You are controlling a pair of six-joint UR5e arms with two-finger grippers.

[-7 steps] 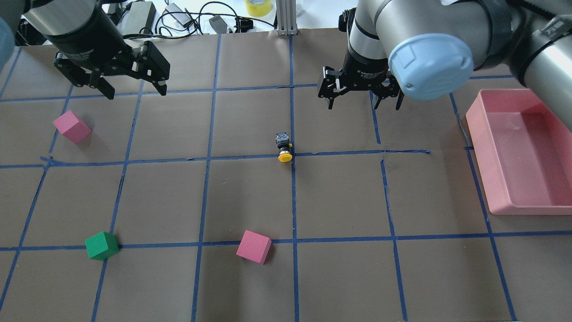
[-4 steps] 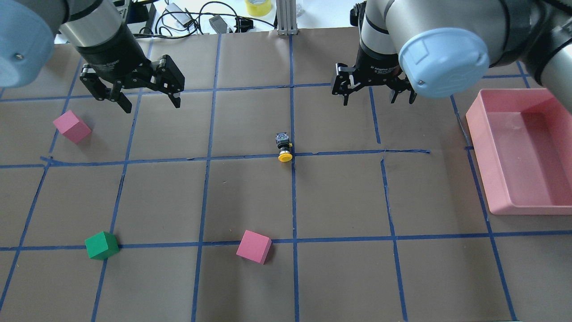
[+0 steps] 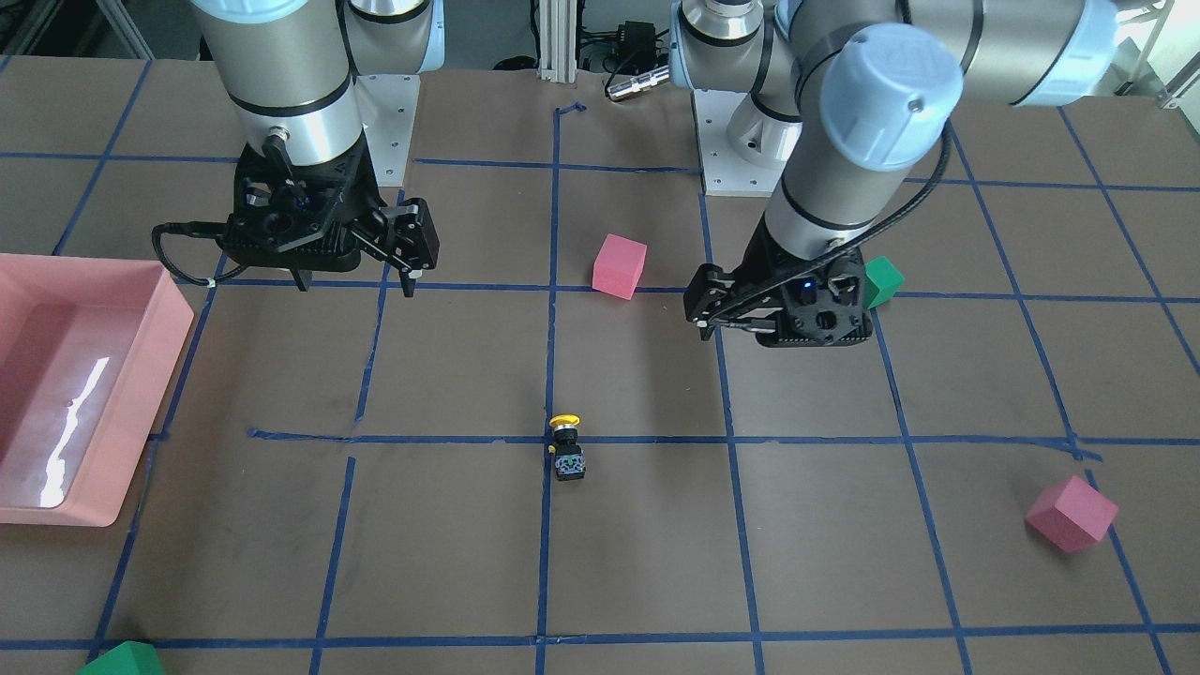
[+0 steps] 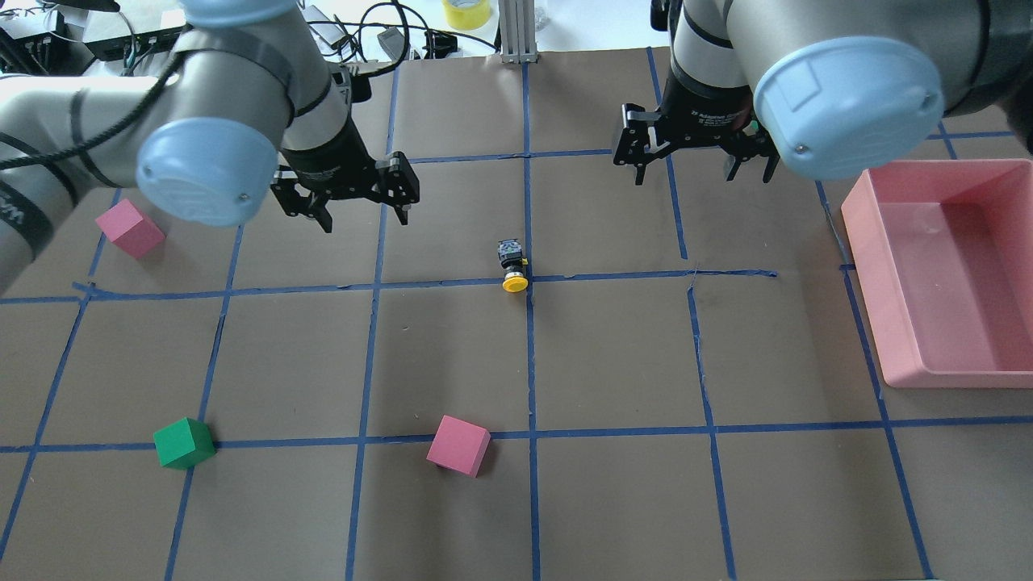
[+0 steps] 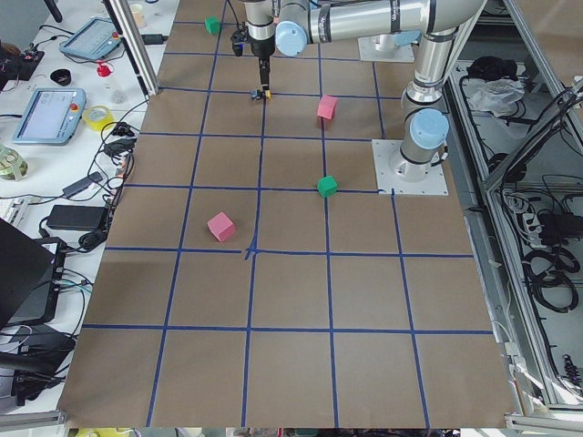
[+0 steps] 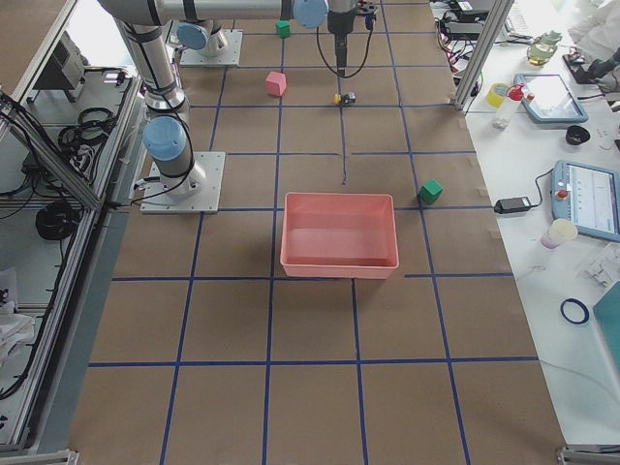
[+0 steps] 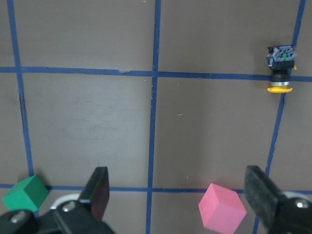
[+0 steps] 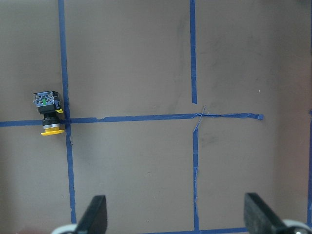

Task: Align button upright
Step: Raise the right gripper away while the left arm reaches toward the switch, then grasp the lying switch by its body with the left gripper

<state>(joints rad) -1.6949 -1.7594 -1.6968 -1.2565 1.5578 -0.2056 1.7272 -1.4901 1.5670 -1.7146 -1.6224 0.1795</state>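
Observation:
The button (image 4: 512, 266) lies on its side on a blue tape crossing at the table's middle. Its yellow cap points toward the robot and its silvery base points away. It also shows in the front view (image 3: 566, 448), the left wrist view (image 7: 280, 68) and the right wrist view (image 8: 48, 113). My left gripper (image 4: 365, 219) is open and empty, hovering to the button's left and a little beyond it. My right gripper (image 4: 700, 176) is open and empty, above the table to the button's right and further back.
A pink bin (image 4: 896, 323) stands at the right edge. A pink cube (image 4: 129, 228) lies far left, a second pink cube (image 4: 458, 445) near the front middle, and a green cube (image 4: 184, 442) front left. Cables and a tape roll lie beyond the far edge.
My left arm has swung right and lower toward the button, gripper still open. My right gripper has shifted a little right and away. The button has not moved.

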